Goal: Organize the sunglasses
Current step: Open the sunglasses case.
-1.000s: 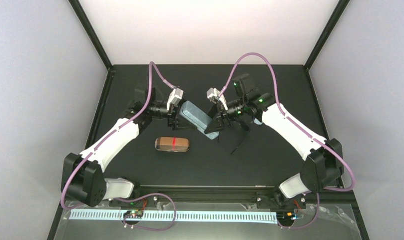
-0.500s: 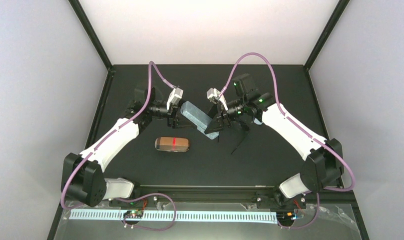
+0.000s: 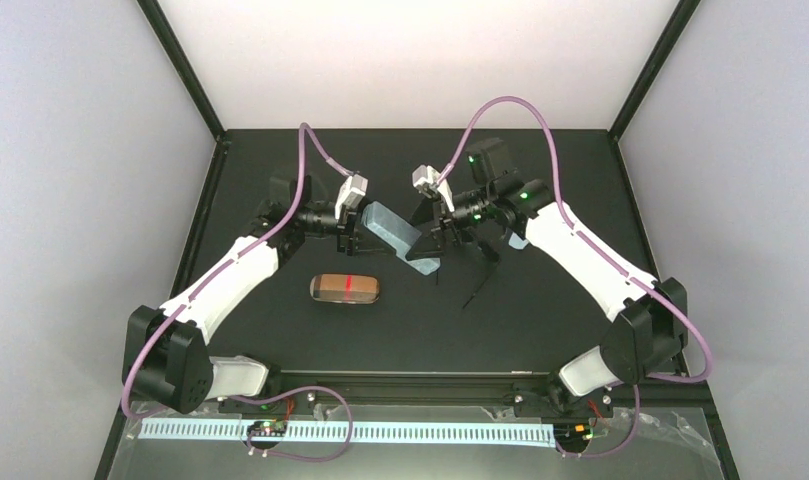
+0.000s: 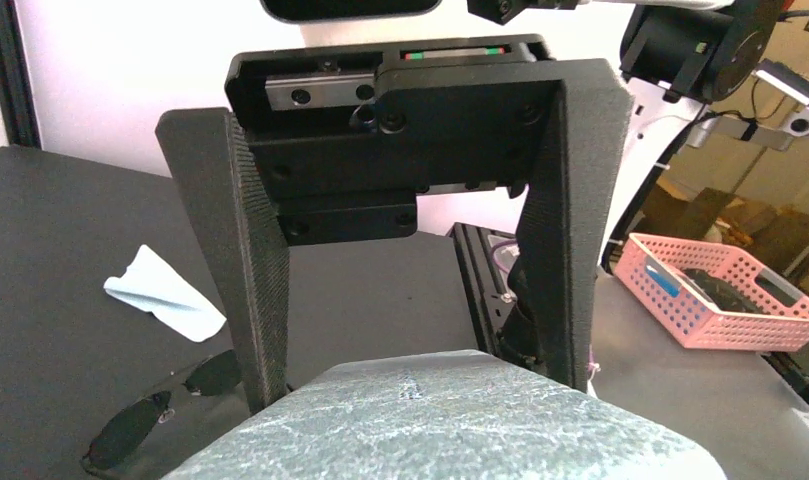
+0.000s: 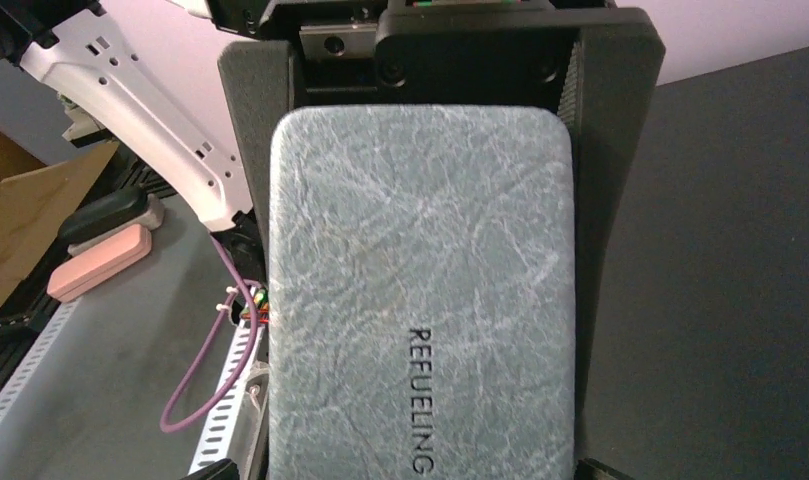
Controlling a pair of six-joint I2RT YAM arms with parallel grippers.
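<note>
Matt, crackled leathery grain — case [image 5: 420, 300]; glossy dark lenses — sunglasses [image 4: 140, 425].

We log the case [image 5: 420, 290] as blue-grey, veined all over with pale crackle lines and carrying black lettering. The second case [image 3: 345, 288] is tan with a red band, and it lies on a matt black table [image 3: 540, 330]. We note the sunglasses [image 4: 130, 432] have a black frame and dark lenses. The cloth [image 4: 165, 295] is light blue. The basket [image 4: 725, 295] is pink and perforated.
</note>
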